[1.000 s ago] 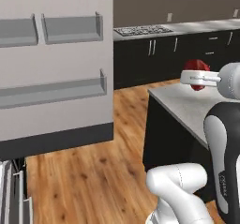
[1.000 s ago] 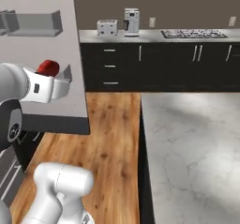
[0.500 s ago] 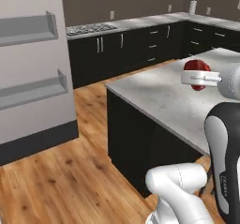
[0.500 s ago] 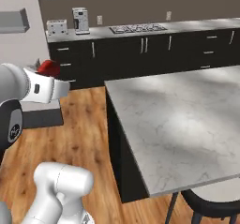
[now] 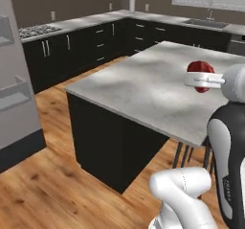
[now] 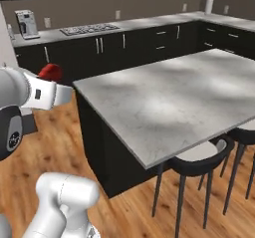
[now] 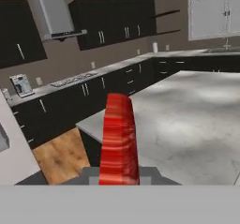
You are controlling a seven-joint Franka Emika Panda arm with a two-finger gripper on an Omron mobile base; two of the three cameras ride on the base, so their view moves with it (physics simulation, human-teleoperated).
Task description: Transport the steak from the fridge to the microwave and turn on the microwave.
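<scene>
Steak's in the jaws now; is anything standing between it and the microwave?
The steak is held in the gripper, beside the grey-topped kitchen island. No microwave can be picked out here, so the route to it cannot be judged. The island is the nearest large obstacle ahead of the arm.

No legible text, labels, brands, numbers or signs in any view.
</scene>
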